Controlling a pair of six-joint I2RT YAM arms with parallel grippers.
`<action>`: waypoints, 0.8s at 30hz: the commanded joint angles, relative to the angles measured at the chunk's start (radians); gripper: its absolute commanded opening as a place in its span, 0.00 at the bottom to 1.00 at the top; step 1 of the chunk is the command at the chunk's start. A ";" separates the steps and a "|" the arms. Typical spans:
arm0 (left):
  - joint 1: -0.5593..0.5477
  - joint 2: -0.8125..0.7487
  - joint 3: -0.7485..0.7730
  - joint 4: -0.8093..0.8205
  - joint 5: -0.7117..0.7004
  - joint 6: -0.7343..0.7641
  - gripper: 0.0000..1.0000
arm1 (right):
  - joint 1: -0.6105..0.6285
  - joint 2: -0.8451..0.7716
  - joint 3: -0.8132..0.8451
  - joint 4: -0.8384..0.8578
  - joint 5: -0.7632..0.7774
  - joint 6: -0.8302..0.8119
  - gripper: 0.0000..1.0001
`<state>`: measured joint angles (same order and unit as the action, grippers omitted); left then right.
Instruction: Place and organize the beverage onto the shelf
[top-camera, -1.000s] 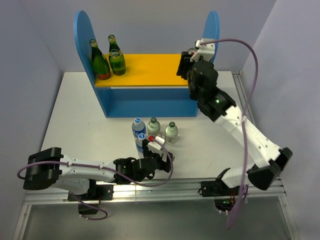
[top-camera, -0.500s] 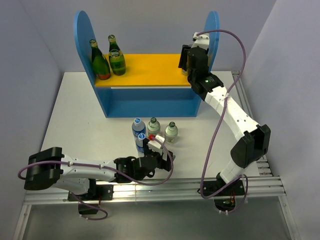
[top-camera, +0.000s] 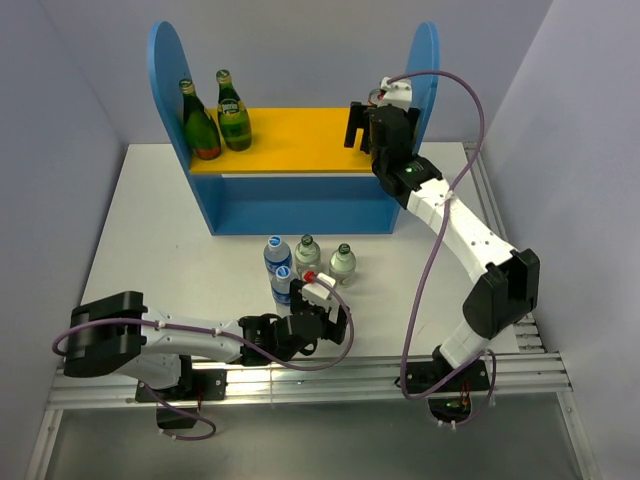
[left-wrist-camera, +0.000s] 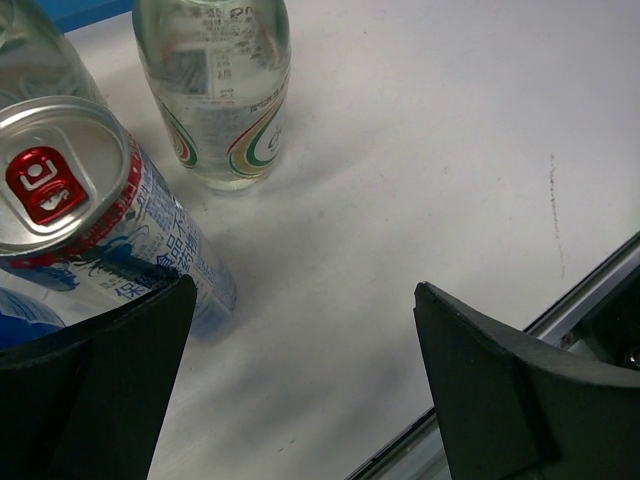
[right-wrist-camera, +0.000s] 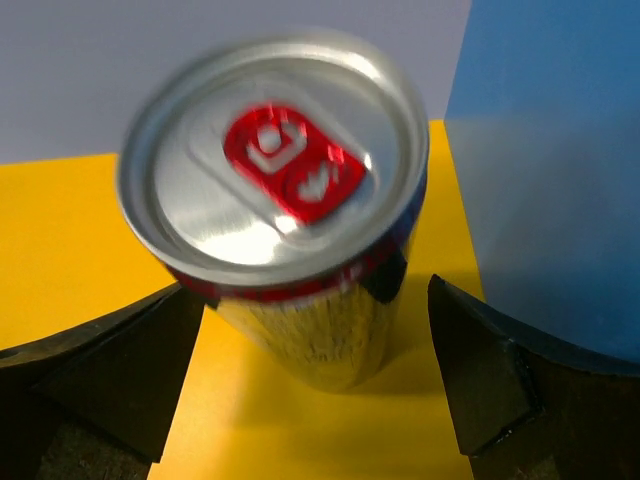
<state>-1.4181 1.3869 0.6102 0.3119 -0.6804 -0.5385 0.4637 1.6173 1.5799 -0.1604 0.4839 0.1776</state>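
Right now two gaps matter. The right pincer (right-wrist-camera: 300, 385) is at the right end of the shelf (top-camera: 300, 205), up on the yellow board (top-camera: 300, 135). Its fingers are spread and hold nothing. The shelf can (right-wrist-camera: 275, 190) stands upright between them with board showing on both sides in the wrist view, so we see no contact. The can's long axis is vertical, top towards the wrist camera, with the blue side panel (right-wrist-camera: 550, 150) just right of it. We reckon this one is placed. The exit should run straight back along the finger line, since any sideways drift risks a finger clipping the can.

The left pincer (left-wrist-camera: 300, 295) is low over the worktop (left-wrist-camera: 420, 150) near the near edge, also spread and empty. The worktop can (left-wrist-camera: 60, 190) is upright but off-centre, sitting by the left finger (left-wrist-camera: 100, 370) rather than in the mouth. We can't tell whether it is touching or just beside. One bottle (left-wrist-camera: 215, 90) stands beyond it to the far right, and the top view shows other bottles (top-camera: 283, 282) crowding its left and far sides.

The left arm is plainly nearer that group, and the right is well apart from it. Our read is that the left pincer must shift left to centre the can before closing, and the left finger has little room there. Two green bottles (top-camera: 217, 118) stand at the board's left end.
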 joint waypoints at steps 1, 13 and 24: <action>0.011 0.021 0.033 0.041 -0.039 -0.003 0.98 | -0.010 -0.092 -0.058 0.047 0.016 0.033 1.00; 0.016 0.081 0.048 0.035 -0.097 -0.041 0.98 | 0.059 -0.321 -0.307 0.076 0.053 0.086 1.00; 0.047 0.130 0.088 -0.050 -0.212 -0.156 0.98 | 0.243 -0.530 -0.497 0.032 0.149 0.145 1.00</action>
<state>-1.4002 1.5120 0.6682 0.2935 -0.8158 -0.6415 0.6552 1.1221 1.1099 -0.1287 0.5770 0.2939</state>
